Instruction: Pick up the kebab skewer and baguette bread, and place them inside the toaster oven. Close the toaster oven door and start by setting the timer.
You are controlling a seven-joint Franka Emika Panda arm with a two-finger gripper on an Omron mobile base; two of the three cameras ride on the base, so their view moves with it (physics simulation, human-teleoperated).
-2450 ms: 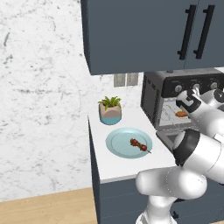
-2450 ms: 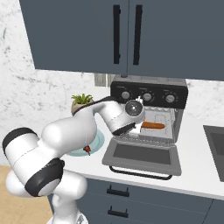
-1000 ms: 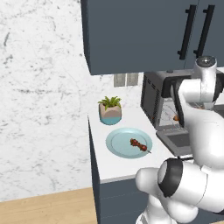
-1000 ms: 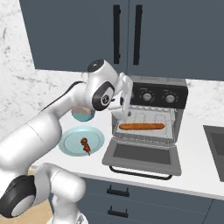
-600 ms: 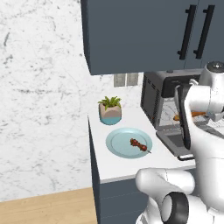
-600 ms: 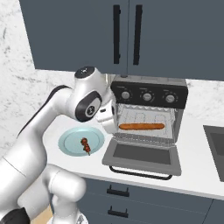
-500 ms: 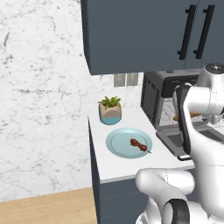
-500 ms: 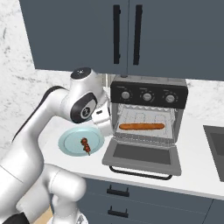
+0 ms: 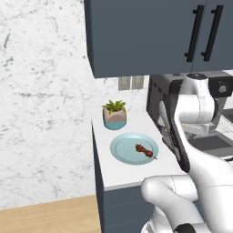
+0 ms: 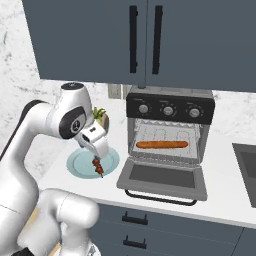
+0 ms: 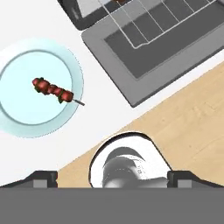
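Right base view: arm bent beside plate [image 10: 80,167], jaws spread to one side of kebab skewer [image 10: 98,166].

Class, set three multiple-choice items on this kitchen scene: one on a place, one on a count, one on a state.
1. Where is the baguette bread?
A on the plate
B on the rack in the toaster oven
C on the floor

2. How many knobs on the oven's control strip?
A two
B three
C five

3. The toaster oven door is:
A shut
B dropped open
C removed

B: the loaf lies on the rack, while the kebab skewer is on the plate.
B: three round knobs.
B: the panel lies flat forward.
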